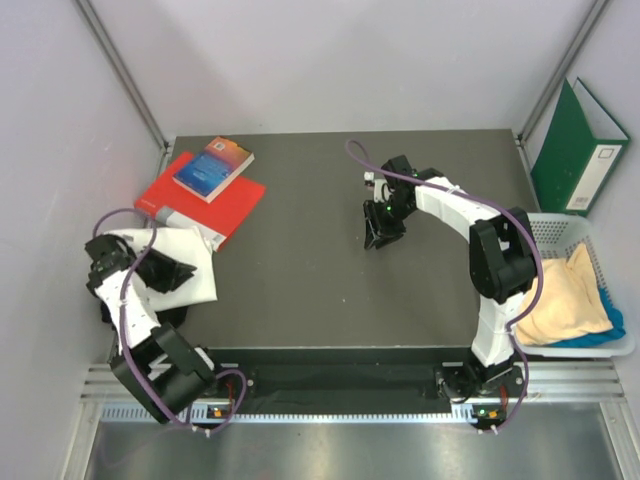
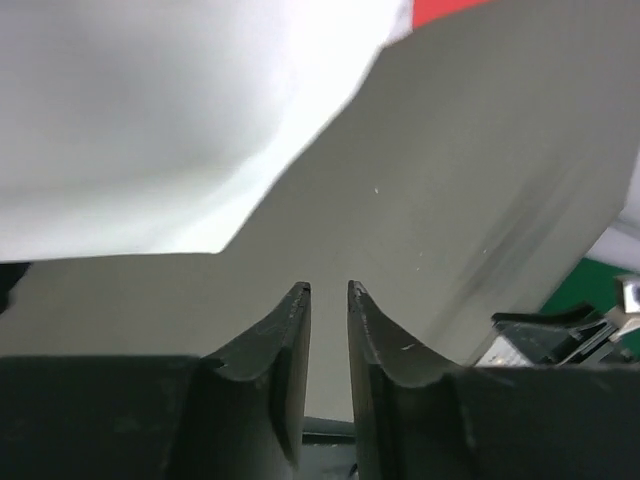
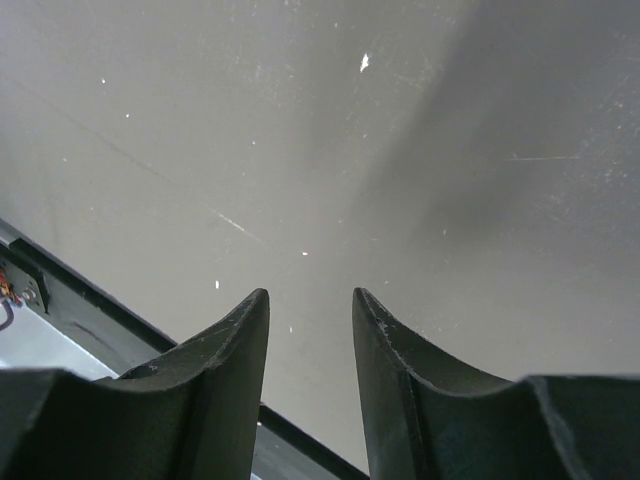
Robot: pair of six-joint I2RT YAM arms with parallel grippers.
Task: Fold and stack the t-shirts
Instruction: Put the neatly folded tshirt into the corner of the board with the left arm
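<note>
Jaws on the left gripper (image 2: 328,292) stand a narrow slit apart, with nothing between them. We read it as barely open and holding nothing. Just ahead of its tips lies bare dark grey table (image 2: 450,200), and beyond that the edge of the white cloth t-shirt (image 2: 150,120).

From the top view we see that gripper (image 1: 165,272) low over the same shirt (image 1: 190,262). The shirt is folded flat at the table's left edge, and its far corner reaches the flat red hardcover book (image 1: 228,208). A smaller blue paperback book (image 1: 213,168) lies on top of the red one.

The right gripper (image 3: 310,295) has a clear gap between its fingers and is empty, with only scuffed tabletop below. In the top view it (image 1: 383,232) hangs over the middle of the table (image 1: 300,280), well apart from the white shirt.

Off the table's right side sits a white plastic mesh basket (image 1: 560,228). It holds a crumpled pale yellow t-shirt (image 1: 565,295) lying over a blue t-shirt (image 1: 600,337). A green lever-arch binder (image 1: 578,145) leans against the wall behind the basket.
</note>
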